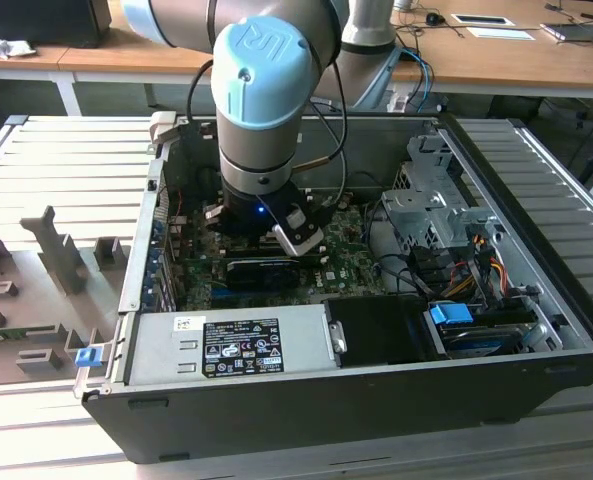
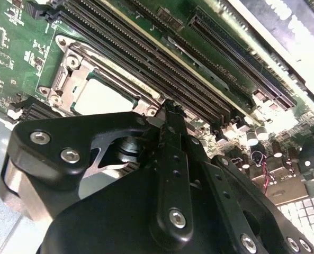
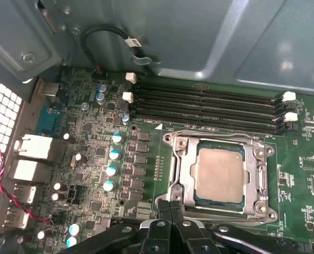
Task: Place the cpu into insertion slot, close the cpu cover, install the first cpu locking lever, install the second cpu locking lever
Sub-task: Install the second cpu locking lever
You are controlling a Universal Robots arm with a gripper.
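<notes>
The cpu, a pale square chip, lies flat in the socket on the green motherboard. The cpu cover, a silver frame, lies down around it. My gripper is shut, its black fingertips pressed together just above the socket's corner, beside the cover's edge. I cannot tell whether they pinch a lever. In the second wrist view the gripper points at the same corner, with the cpu and cover just beyond it. In the exterior view the arm's wrist reaches down into the open computer case.
Black memory slots run alongside the socket. Capacitors and rear ports sit to one side. In the exterior view the case holds a power supply, a drive cage and cables.
</notes>
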